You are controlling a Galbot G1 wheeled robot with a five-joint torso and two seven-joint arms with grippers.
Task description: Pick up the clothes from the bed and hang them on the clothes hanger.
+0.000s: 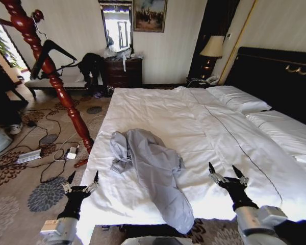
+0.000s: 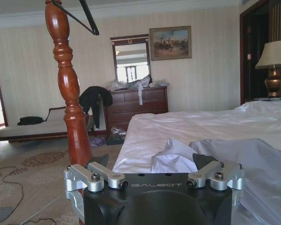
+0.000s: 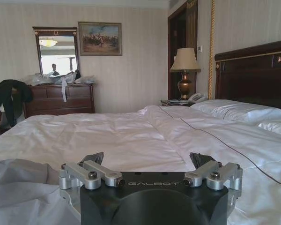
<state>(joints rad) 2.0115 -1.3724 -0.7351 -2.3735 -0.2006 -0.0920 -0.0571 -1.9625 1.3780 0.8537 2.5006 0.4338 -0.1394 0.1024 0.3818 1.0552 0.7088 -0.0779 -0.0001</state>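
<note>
The shirt (image 1: 152, 171) lies crumpled at the lower middle of the frame, on the near part of the bed (image 1: 204, 127), its tail drooping over the edge. My left gripper (image 1: 82, 179) hovers at lower left off the bed's corner, my right gripper (image 1: 227, 172) at lower right over the duvet; both are spread wide and hold nothing. The hanger (image 1: 53, 53) hangs at upper left. I judge the fabric light, limp and slippery, so I'd pinch the bunched collar end.
</note>
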